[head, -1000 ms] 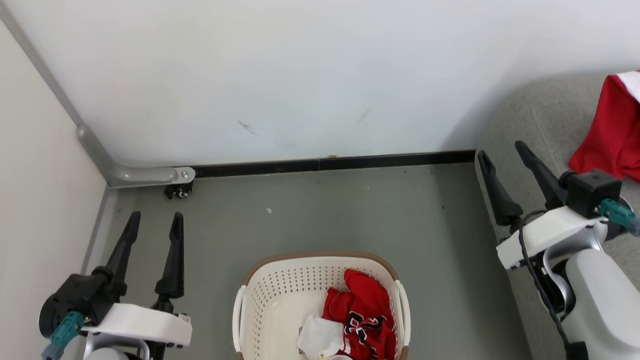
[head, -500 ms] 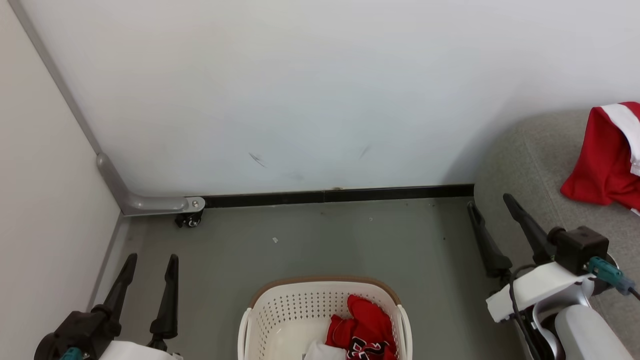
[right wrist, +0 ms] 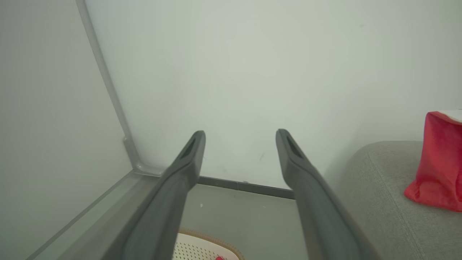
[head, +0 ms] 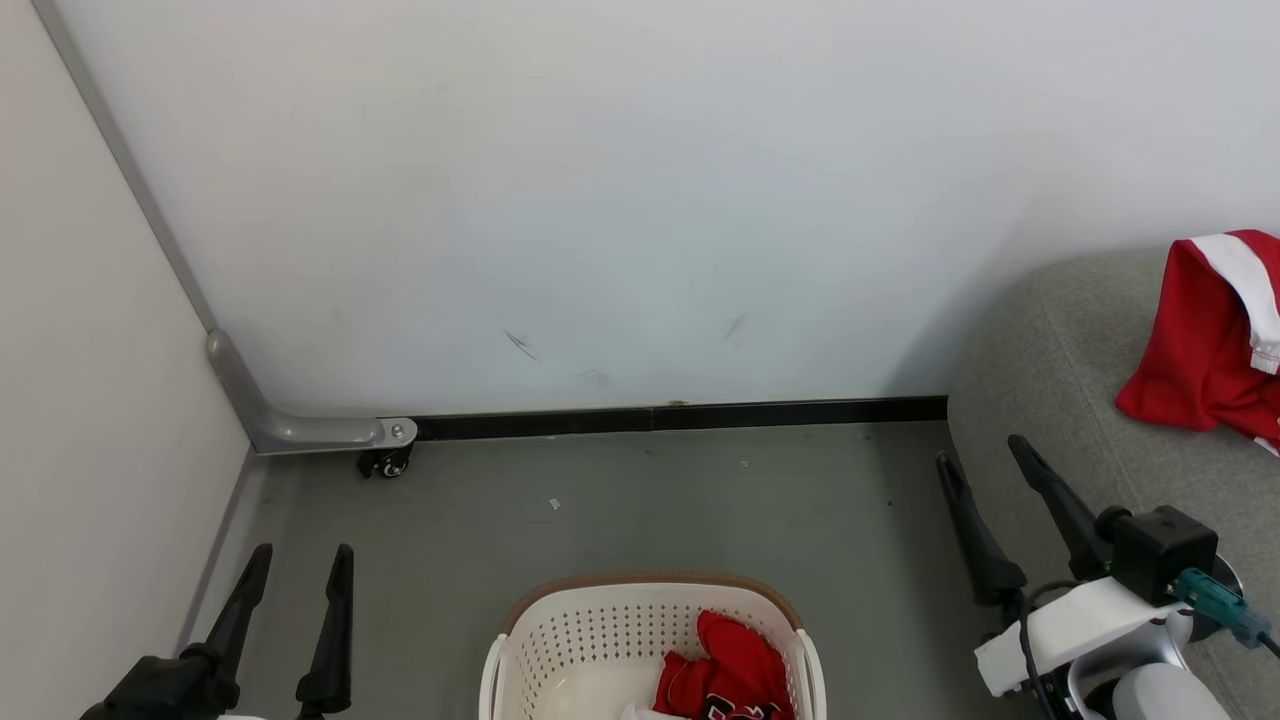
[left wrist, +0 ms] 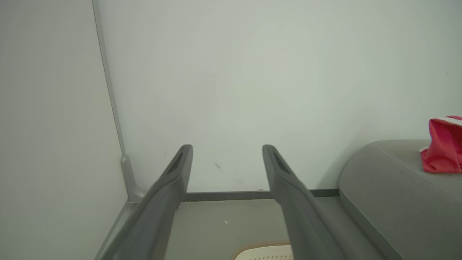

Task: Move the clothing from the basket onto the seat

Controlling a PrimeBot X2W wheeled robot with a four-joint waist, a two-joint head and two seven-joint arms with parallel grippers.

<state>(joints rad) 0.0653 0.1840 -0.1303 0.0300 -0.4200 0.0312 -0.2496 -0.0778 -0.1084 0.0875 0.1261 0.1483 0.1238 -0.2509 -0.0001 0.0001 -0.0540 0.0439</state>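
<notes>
The cream basket (head: 650,584) with its brown rim stands on the floor at the bottom middle of the head view, holding a crumpled red jersey (head: 727,668). To the right is the grey seat (head: 1050,340), with a red garment with a white band (head: 1195,350) lying on it. My left gripper (head: 303,550) is open and empty, left of the basket. My right gripper (head: 980,450) is open and empty beside the seat's edge. In the left wrist view, the open left gripper (left wrist: 227,148) faces the wall, with the seat (left wrist: 389,187) and red garment (left wrist: 442,148) on the right. The right wrist view shows the open right gripper (right wrist: 241,133), basket (right wrist: 202,247) and seat (right wrist: 382,187).
A white wall with a black baseboard (head: 680,416) closes the far side. A pale panel stands along the left, its grey metal foot and small caster (head: 387,462) in the corner. Grey floor (head: 640,510) lies between the basket and the wall.
The whole head picture has shifted downward, so the camera has moved: more wall shows and less of the basket. Both grippers stay open and empty, lower in the frame.
</notes>
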